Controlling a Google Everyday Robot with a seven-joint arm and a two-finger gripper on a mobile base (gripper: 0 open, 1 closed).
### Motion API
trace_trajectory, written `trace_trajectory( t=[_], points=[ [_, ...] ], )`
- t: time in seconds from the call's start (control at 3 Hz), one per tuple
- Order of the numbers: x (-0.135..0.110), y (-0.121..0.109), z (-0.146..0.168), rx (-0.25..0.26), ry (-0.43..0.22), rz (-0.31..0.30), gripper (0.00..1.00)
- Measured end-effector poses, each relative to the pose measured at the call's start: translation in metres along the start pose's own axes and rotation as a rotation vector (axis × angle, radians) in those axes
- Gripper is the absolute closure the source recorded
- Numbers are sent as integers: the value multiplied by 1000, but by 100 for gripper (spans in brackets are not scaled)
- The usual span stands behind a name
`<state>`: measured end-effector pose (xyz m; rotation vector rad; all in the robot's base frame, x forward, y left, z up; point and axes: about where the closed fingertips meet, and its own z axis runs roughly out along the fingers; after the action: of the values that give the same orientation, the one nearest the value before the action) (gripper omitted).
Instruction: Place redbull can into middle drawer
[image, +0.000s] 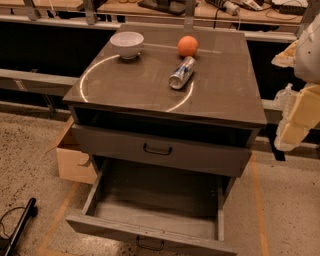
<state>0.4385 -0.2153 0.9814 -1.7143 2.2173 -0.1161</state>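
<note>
Camera view, sweeping from the left: a cardboard box (75, 162) sits on the floor beside the cabinet (235, 107). Up on the cabinet top, the white bowl (127, 43) stands at the back. Below, the middle drawer (100, 228) is pulled wide open and looks ready to receive. Moving across, there's the redbull can (181, 73), lying on its side near the centre of the top, just in front of the orange ball (188, 46) and apart from it. That can looks light and stiff, but thin-walled, smooth and likely to roll, so a squeeze across the middle of its barrel seems the safest hold. At the far right, the gripper (295, 125) hangs off the cabinet's edge, well apart from the can, touching nothing and carrying nothing. It is fully open.
</note>
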Motion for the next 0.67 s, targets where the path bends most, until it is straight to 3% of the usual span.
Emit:
trace_trajectory(
  t=[0.33, 0.67],
  points=[
    [0, 0, 0, 0, 0, 0, 0],
    [-3, -25, 3, 70, 20, -54, 0]
  ],
)
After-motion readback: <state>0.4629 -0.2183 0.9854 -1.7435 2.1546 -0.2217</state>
